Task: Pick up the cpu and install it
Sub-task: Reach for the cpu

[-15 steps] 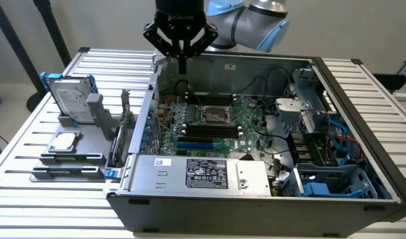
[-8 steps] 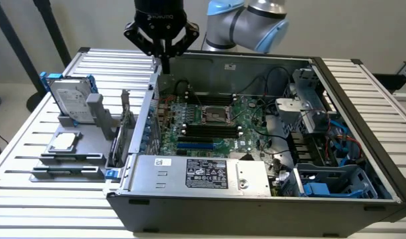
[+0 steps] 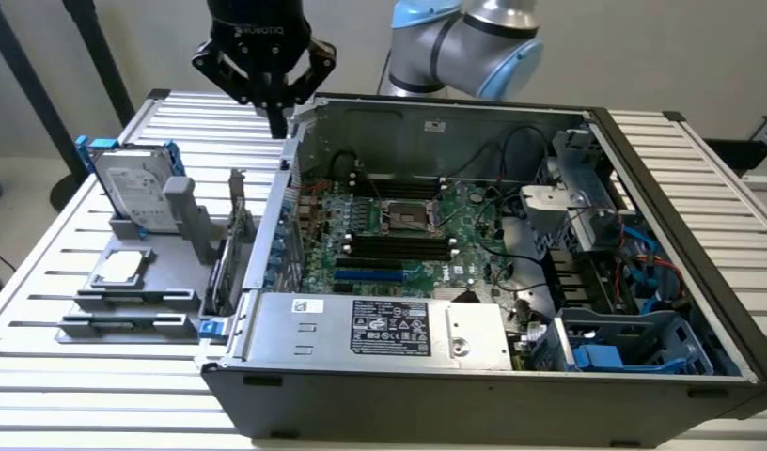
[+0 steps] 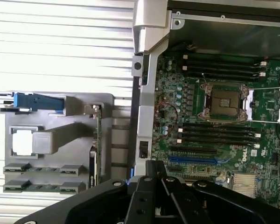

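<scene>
The cpu, a small flat silver square, lies on the grey holder tray at the exterior view's left, in front of the upright hard drive. In the wrist view the cpu is a bright square on that tray. My black gripper hangs shut and holds nothing, high over the back corner of the open computer case, well away from the cpu. The empty processor socket sits mid-motherboard, and the wrist view has the socket past my gripper.
A silver hard drive with blue brackets stands upright on the tray. A grey power supply box with a white label fills the case's front. Cables and drive cages crowd the case's right side. The case stands on a slatted metal table.
</scene>
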